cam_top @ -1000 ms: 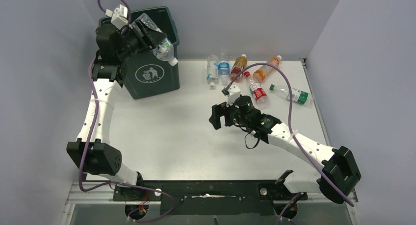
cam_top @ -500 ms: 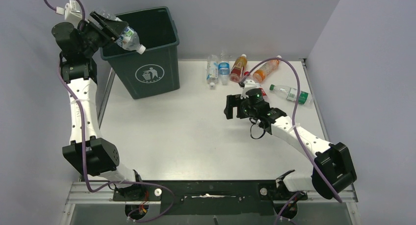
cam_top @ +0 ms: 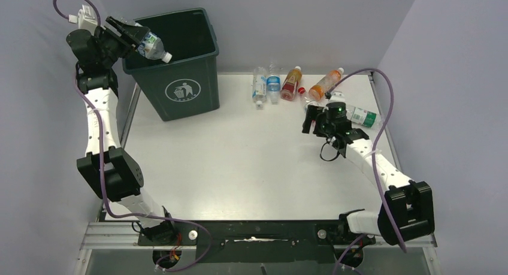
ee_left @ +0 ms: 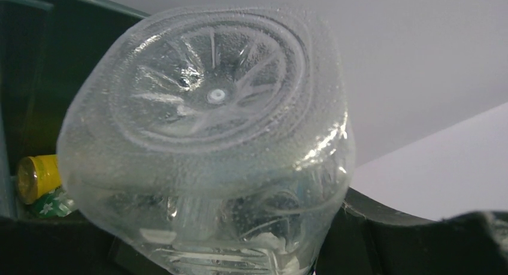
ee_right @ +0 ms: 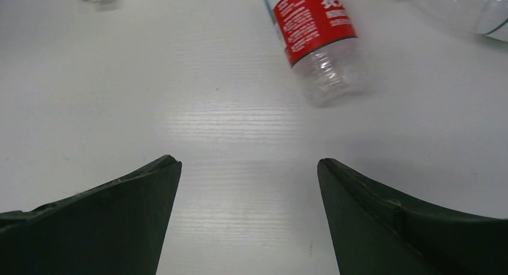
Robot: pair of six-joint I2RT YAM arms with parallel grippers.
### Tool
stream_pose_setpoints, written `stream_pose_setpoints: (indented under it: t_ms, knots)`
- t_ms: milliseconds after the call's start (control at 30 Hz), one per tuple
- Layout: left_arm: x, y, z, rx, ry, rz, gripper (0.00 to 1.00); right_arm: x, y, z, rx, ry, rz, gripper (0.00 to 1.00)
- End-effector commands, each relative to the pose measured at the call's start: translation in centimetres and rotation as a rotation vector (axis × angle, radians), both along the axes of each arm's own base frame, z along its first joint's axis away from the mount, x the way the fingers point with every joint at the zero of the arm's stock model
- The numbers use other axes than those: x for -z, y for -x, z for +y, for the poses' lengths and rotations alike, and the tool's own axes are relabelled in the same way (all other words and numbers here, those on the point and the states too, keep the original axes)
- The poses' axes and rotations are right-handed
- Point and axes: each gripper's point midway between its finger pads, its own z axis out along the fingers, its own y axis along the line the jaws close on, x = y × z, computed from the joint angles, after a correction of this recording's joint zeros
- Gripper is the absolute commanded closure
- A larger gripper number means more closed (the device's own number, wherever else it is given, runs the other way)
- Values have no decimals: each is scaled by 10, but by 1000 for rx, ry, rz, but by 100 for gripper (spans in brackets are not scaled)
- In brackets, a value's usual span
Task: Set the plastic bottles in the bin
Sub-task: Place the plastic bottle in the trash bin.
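Note:
My left gripper [cam_top: 133,35] is shut on a clear plastic bottle [cam_top: 151,46] and holds it tilted, cap down, over the left rim of the dark green bin [cam_top: 183,89]. The bottle's ribbed base [ee_left: 209,107] fills the left wrist view. A yellow-labelled bottle [ee_left: 33,178] lies inside the bin. My right gripper [cam_top: 311,120] is open and empty, low over the table. A red-labelled bottle [ee_right: 311,23] lies just ahead of it [ee_right: 248,164]. More bottles lie at the back: two clear [cam_top: 259,83] [cam_top: 273,86], two orange [cam_top: 291,82] [cam_top: 325,85], one green-labelled [cam_top: 362,116].
Grey walls close in the white table [cam_top: 239,167] on the back and both sides. The bin stands at the table's back left corner. Purple cables loop over both arms.
My left gripper has swung the bottle from the bin's front to above its left rim. My right arm has moved right and back toward the lying bottles.

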Motion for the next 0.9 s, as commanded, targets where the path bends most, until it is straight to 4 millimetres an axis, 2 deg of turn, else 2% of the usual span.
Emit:
stream_pose_setpoints:
  t_ms: [0, 133, 367, 467, 667, 867]
  knots:
    - [-30, -3, 6, -34, -78, -118, 54, -4, -20, -34, 109, 33, -31, 13]
    - [-19, -13, 8, -46, -95, -111, 54, -2, -35, -61, 184, 129, -9, 11]
    - [-1, -30, 15, -63, -118, -79, 54, 8, -61, -84, 180, 136, -1, 8]
    - [4, -35, 18, -71, -129, -62, 53, 15, -68, -87, 158, 122, 1, 8]
    - [11, -42, 18, -89, -168, -28, 39, 33, -80, -79, 82, 95, 13, 8]
    - [15, -44, 22, -116, -186, -3, 33, 45, -86, -75, 54, 89, 27, 12]
